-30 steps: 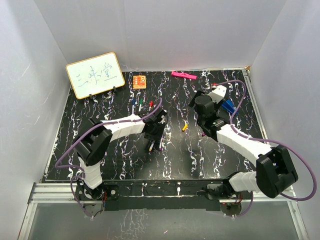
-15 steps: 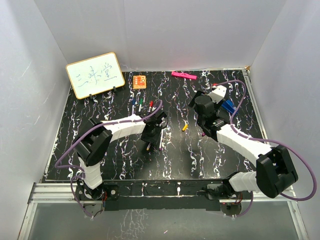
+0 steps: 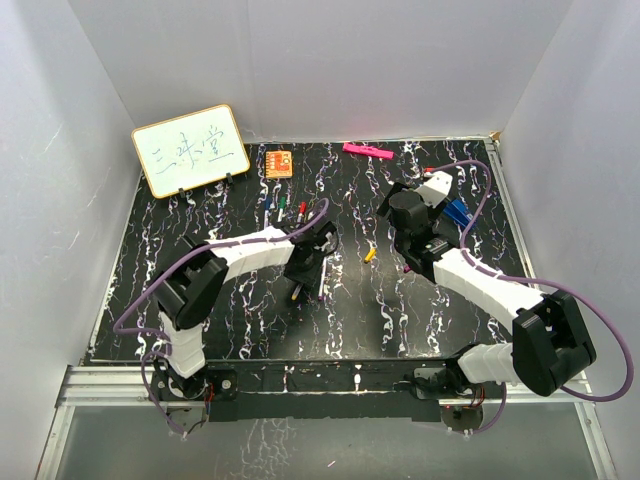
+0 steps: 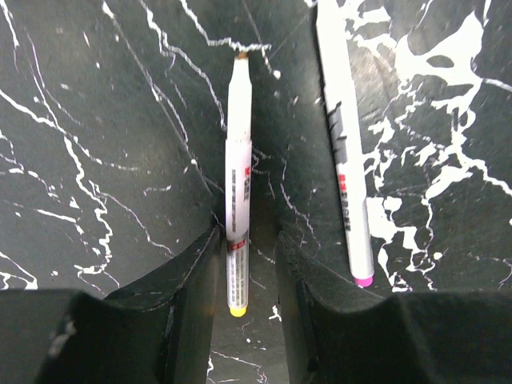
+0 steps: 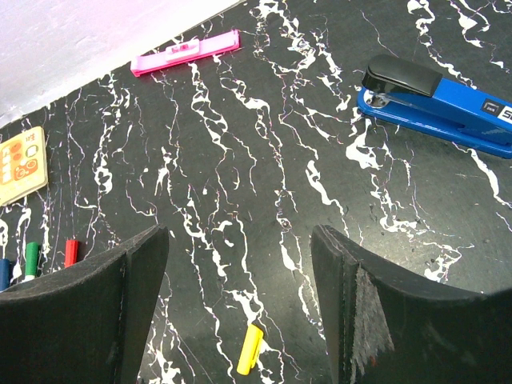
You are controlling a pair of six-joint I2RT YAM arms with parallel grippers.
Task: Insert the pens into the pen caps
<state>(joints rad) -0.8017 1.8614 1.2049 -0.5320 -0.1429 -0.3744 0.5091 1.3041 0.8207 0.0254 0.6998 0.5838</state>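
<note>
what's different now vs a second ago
The left gripper has shifted slightly, its jaws drawing in on either side of the yellow-ended pen; a gap still shows, so nothing is gripped yet. The right gripper stays open near the yellow cap, and the cluster of pens and caps lies as before.

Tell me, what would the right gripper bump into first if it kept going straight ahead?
Probably the back wall, ahead of the open right gripper. In front of it the pink object and bare marbled table show. The gripper hangs well above the table.
</note>
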